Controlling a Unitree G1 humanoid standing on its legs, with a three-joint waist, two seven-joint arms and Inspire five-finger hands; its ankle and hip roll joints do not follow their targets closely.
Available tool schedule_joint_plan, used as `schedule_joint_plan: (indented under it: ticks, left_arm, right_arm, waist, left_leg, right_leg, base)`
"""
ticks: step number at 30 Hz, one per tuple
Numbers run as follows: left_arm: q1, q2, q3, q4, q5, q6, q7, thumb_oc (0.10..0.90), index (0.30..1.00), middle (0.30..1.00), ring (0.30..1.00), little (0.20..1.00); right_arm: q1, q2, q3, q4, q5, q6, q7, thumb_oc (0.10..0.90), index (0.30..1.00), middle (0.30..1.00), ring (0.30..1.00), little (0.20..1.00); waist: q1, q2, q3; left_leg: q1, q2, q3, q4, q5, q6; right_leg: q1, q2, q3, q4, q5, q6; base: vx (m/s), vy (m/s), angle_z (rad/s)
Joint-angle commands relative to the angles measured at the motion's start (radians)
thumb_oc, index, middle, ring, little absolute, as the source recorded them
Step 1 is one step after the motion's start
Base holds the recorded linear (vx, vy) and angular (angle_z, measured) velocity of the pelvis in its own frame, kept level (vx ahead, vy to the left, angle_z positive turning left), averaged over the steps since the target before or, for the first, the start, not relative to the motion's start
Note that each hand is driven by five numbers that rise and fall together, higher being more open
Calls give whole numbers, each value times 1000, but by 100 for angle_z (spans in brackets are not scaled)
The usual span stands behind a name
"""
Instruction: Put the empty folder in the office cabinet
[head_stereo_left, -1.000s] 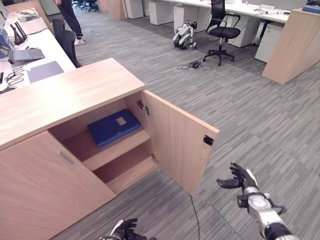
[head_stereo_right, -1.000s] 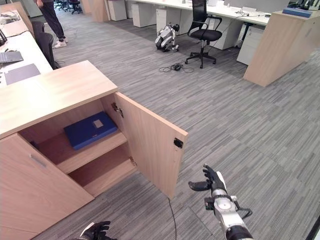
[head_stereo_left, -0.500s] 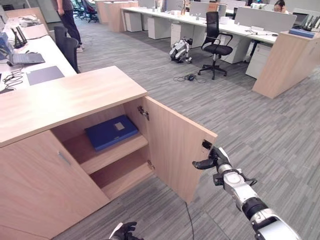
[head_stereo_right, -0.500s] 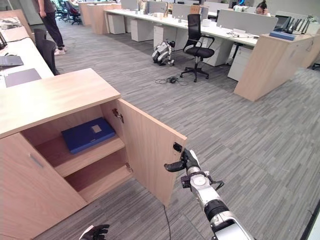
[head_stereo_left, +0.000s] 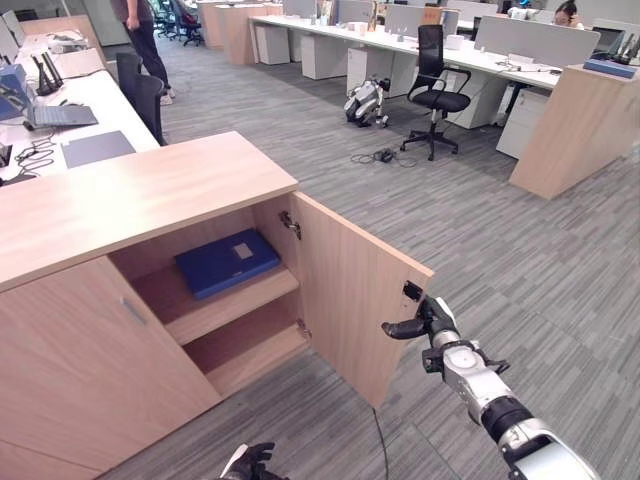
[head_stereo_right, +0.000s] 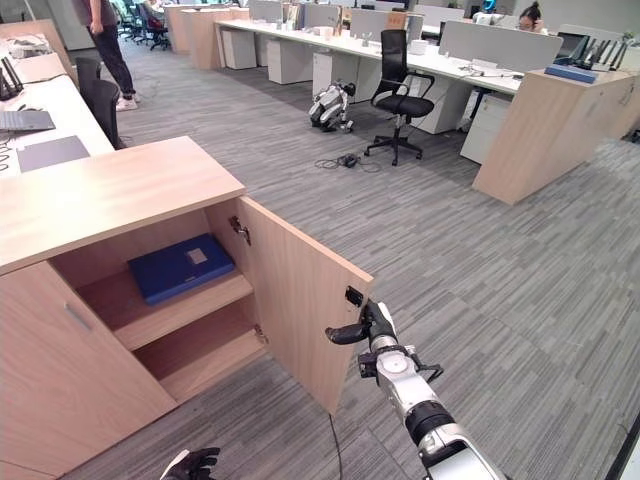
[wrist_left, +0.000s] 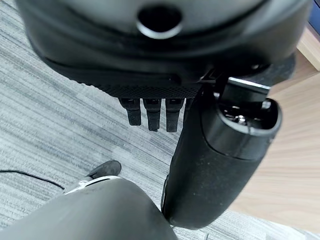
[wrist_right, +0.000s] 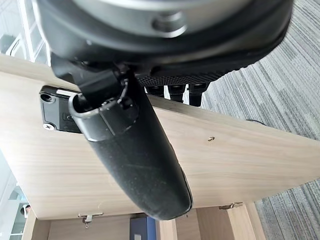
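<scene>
right robot hand (head_stereo_left: 432, 322) fingers relaxed, holding nothing, at free edge of cabinet door (head_stereo_left: 355, 295) | left robot hand (head_stereo_left: 250, 464) low, idle, fingers unclear | blue folder (head_stereo_left: 227, 262) lies on upper shelf (head_stereo_left: 235, 300) | advice: push door edge evenly toward cabinet, avoid latch.

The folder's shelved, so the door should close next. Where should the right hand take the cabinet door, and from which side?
Probably the cabinet door's free edge near the latch plate, from the outer face: it swings on left-side hinges, and the right hand is there.
</scene>
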Motion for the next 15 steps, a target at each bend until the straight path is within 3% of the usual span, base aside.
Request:
schedule_joint_plan:
  ticks: [1, 5, 6, 10, 13, 15]
  left_arm:
    - [-88, 5, -38, -15, 13, -8, 35, 800, 900, 900, 900, 900]
    - [-110, 3, -54, -24, 27, -1, 51, 800, 900, 900, 900, 900]
    - [-111, 3, -53, -25, 27, -1, 51, 800, 900, 900, 900, 900]
    - [-120, 7, -98, -34, 58, -5, 58, 800, 900, 900, 900, 900]
    - [-97, 28, -131, -58, 99, -11, 54, 800, 900, 900, 900, 900]
    - [-72, 37, -137, -50, 120, -14, 50, 800, 900, 900, 900, 900]
  right_arm:
    - [-137, 76, 139, -283, -64, -99, 122, 800, 900, 900, 900, 900]
    - [-162, 113, 259, -390, -80, -108, 180, 800, 900, 900, 900, 900]
    - [-164, 114, 259, -388, -80, -109, 181, 800, 900, 900, 900, 900]
    - [-338, 221, 399, -446, -58, -138, 215, 800, 900, 900, 900, 900]
    - [-400, 283, 423, -433, 24, -147, 219, 800, 900, 900, 900, 900]
    - [-419, 307, 435, -418, 80, -149, 222, 800, 900, 900, 900, 900]
  waist:
    - [91, -20, 38]
    - [166, -26, 45]
    - [161, -25, 48]
    - [279, -35, 71]
    - [359, -25, 93]
    - [390, -25, 88]
  left_leg:
    - [-5, 39, -108, 4, -95, -38]
    - [-55, 48, -204, 6, -67, -70]
    - [-62, 47, -210, 6, -55, -69]
    - [-127, 59, -331, 23, -13, -112]
    - [-173, 53, -399, 28, 29, -141]
    - [-180, 60, -420, 27, 24, -145]
  right_leg:
    - [-34, -95, -53, 106, -106, 76]
    - [1, -67, -131, 89, -148, 53]
    - [-1, -66, -136, 90, -139, 52]
    - [64, -21, -263, 54, -182, 17]
    - [92, 2, -346, 28, -195, 1]
    - [108, 17, -378, 16, -201, -6]
  base:
    - [-54, -106, 31]
    - [-60, -125, 38]
    - [-35, -129, 59]
    - [-39, -221, 60]
    - [-60, -139, 122]
    - [-13, -49, 144]
